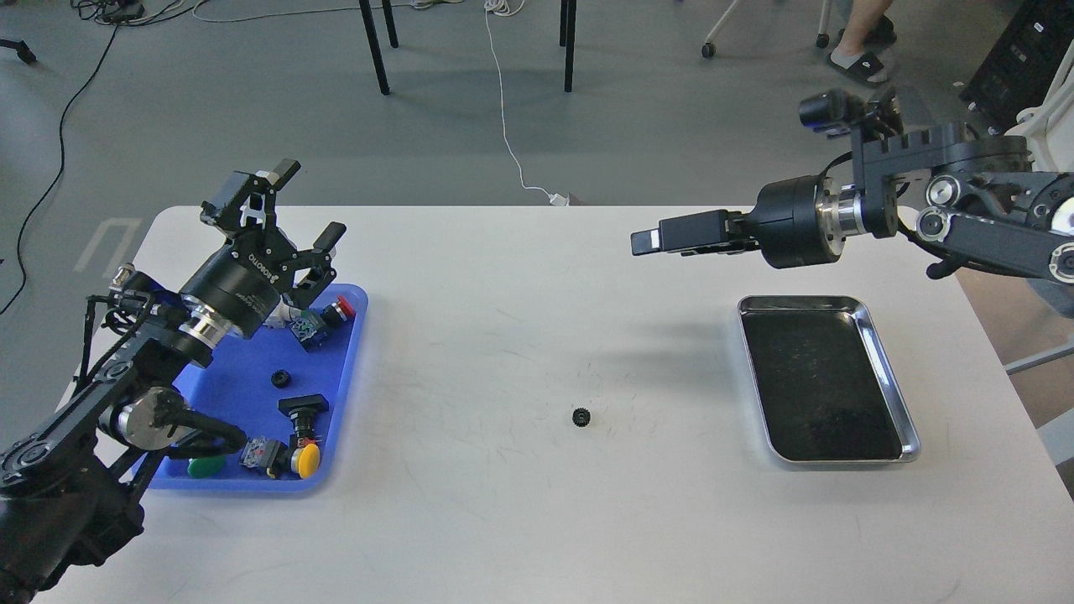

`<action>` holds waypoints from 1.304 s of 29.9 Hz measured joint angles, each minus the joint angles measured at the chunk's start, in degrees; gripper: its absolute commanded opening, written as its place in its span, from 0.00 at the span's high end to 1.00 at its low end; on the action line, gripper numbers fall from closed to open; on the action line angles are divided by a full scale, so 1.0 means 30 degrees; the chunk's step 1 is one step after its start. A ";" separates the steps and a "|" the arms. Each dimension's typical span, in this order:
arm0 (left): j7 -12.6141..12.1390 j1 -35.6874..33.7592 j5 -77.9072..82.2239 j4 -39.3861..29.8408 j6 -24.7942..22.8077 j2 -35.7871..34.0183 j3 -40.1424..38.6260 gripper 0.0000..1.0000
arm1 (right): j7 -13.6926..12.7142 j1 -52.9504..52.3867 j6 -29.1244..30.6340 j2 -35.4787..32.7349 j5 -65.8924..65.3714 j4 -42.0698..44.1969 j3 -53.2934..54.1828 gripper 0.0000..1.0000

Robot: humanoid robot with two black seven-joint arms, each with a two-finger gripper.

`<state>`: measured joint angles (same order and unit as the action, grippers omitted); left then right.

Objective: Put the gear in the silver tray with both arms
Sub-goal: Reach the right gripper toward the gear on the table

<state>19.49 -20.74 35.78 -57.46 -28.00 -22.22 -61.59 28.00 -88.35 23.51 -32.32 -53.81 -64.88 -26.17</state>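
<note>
Gear (581, 416): lying alone on the white desk (537, 520), between the blue tray (243, 373) and the silver tray (891, 377), touching neither.
Silver tray: right side of desk, bottom bare.
Left claw (312, 201): released, fingers spread, above the blue tray.
Right claw (663, 239): seen side-on, cannot tell its state; raised, left of the silver tray's far end.

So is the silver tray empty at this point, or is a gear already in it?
Empty. The silver tray shows only its dark bottom; one gear lies on the white table, apart from it.
</note>
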 measured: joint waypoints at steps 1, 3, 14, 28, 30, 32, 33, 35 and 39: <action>0.0000 0.0000 0.0000 0.0000 -0.0001 0.0046 0.0000 0.02 | 0.0000 -0.0400 -0.0035 0.0403 -0.0536 -0.0049 -0.0518 0.01; 0.0000 0.0000 0.0000 0.0000 0.0000 0.0088 0.0001 0.02 | 0.0000 -0.1053 -0.0099 0.1116 -0.1339 -0.0096 -0.1400 0.01; 0.0006 -0.0012 0.0009 -0.0001 0.0000 0.0166 -0.0121 0.02 | 0.0000 -0.2758 -0.1363 0.5246 -0.3691 0.0013 -0.5435 0.02; 0.0008 0.0350 0.0086 -0.0008 0.0000 0.0337 -0.0142 0.02 | -0.0003 -0.1806 -0.7695 1.0382 -0.4660 0.0507 -1.0162 0.18; 0.0007 0.0439 0.0086 -0.0058 0.0000 0.0344 -0.0173 0.02 | -0.0005 -0.1389 -0.8222 1.0665 -0.4653 0.0915 -1.0544 0.25; 0.0007 0.0494 0.0093 -0.0205 0.0000 0.0344 -0.0201 0.02 | -0.0005 -0.1075 -0.8691 1.0738 -0.4652 0.1209 -1.0911 0.26; 0.0006 0.0508 0.0103 -0.0273 0.0000 0.0343 -0.0204 0.02 | -0.0005 -0.0981 -0.8885 1.0754 -0.4652 0.1299 -1.1064 0.27; -0.0012 0.0521 0.0110 -0.0334 0.0000 0.0343 -0.0209 0.02 | -0.0004 -0.0887 -0.9086 1.0766 -0.4645 0.1415 -1.1253 0.33; -0.0150 0.0528 0.0115 -0.0353 0.0001 0.0343 -0.0213 0.02 | -0.0005 -0.0824 -0.9177 1.0773 -0.4624 0.1613 -1.1357 0.34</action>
<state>19.04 -19.16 36.12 -58.52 -28.00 -21.19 -62.23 27.99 -90.82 -4.02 0.00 -67.68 -60.04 -60.24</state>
